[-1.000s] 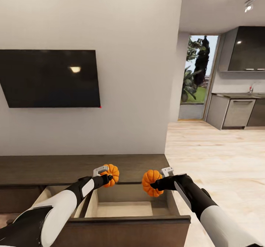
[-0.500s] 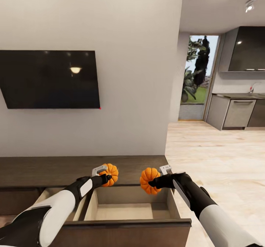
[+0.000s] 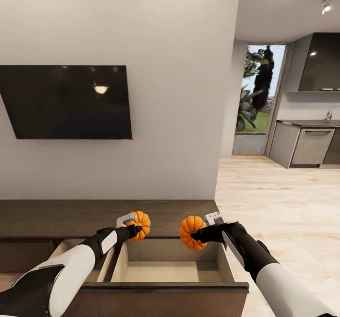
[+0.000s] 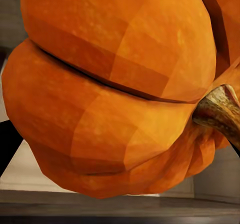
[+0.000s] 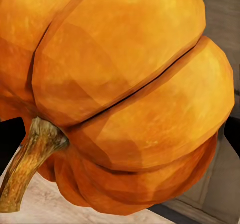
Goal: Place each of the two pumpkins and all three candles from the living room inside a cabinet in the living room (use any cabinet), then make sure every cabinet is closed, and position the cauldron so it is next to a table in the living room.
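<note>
**Two pumpkins held over the open drawer**

Nearest, the dark front panel of a pulled-out drawer (image 3: 165, 291) was seen, with its pale beige interior exposed below both arms. Just above the drawer's far end, the left gripper (image 3: 133, 226) was clenched around the left pumpkin (image 3: 140, 225), and the right gripper (image 3: 203, 232) was clamped on the right pumpkin (image 3: 191, 232); the two were held apart, at about the same height. In the left wrist view the left pumpkin (image 4: 115, 94) was shown close up with its brown stem to one side, and in the right wrist view the right pumpkin (image 5: 125, 94) likewise. Behind them the long dark-brown cabinet (image 3: 71, 218) was set against a pale wall, on which a black television (image 3: 66, 102) was mounted. Farthest, to the right, a kitchen (image 3: 311, 142) and a glazed door (image 3: 257, 104) were visible.
</note>
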Controlling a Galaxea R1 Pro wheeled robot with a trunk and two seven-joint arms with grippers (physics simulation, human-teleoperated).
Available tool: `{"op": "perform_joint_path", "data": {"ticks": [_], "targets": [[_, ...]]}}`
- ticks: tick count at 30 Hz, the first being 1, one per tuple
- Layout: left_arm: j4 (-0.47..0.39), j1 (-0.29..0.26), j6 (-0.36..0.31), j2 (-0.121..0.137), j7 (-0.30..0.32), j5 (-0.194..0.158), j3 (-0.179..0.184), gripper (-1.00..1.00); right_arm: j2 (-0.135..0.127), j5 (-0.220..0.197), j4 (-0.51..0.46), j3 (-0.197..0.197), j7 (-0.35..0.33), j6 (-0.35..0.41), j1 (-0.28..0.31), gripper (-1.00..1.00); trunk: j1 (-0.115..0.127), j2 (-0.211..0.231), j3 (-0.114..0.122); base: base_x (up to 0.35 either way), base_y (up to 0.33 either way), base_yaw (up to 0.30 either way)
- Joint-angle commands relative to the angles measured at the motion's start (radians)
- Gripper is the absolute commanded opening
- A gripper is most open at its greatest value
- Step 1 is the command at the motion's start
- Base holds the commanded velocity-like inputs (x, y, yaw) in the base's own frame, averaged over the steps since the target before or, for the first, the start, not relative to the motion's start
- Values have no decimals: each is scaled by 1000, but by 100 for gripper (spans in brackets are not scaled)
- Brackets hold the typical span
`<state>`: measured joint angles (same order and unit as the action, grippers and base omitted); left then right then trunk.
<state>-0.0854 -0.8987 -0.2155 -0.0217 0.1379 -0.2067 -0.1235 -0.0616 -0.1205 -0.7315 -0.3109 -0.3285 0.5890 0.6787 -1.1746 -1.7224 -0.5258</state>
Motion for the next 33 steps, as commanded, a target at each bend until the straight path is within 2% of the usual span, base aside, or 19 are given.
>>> {"op": "perform_joint_path", "data": {"ticks": [1, 6, 7, 13, 17, 19, 20, 25, 33], "targets": [[-2, 0, -7, -1, -4, 3, -7, -100, -1, -11, -2, -4, 5, 6, 1, -100, -4, -8, -4, 0, 0, 16], [-5, 0, -36, 0, -4, 9, 20, -100, -1, -10, 1, -1, 6, 6, 0, -100, -23, -43, -21, 0, 0, 22], [-8, 0, -88, 0, -13, 16, 36, -100, -1, -10, 8, 1, 8, 6, -1, -100, -27, -50, -25, 0, 0, 77], [-10, 0, -105, -1, -12, 19, 85, -100, -3, -10, 21, 6, 14, 6, -1, -100, -50, -92, -49, 0, 0, 29], [-20, -1, -113, -1, -12, 20, 90, -100, -3, -10, 21, 7, 14, 6, -1, -100, -57, -106, -56, 0, 0, 1], [-51, 0, -143, -1, -13, 20, 91, -100, -2, -10, 21, 7, 15, 6, -1, -100, -57, -106, -56, 0, 0, 0], [-116, 0, -210, -2, -15, 20, 91, -100, -3, -10, 21, 7, 14, 7, -1, -100, -57, -106, -56, 0, 0, 0], [-140, 0, -233, -3, -15, 20, 95, -100, -3, -10, 21, 7, 16, 10, 1, -100, -57, -106, -56, 0, 0, 0], [-210, -1, -325, -5, -19, 20, 99, -100, -4, -12, 21, 9, 16, 13, 3, -100, -57, -106, -66, 0, 0, 0]]}}
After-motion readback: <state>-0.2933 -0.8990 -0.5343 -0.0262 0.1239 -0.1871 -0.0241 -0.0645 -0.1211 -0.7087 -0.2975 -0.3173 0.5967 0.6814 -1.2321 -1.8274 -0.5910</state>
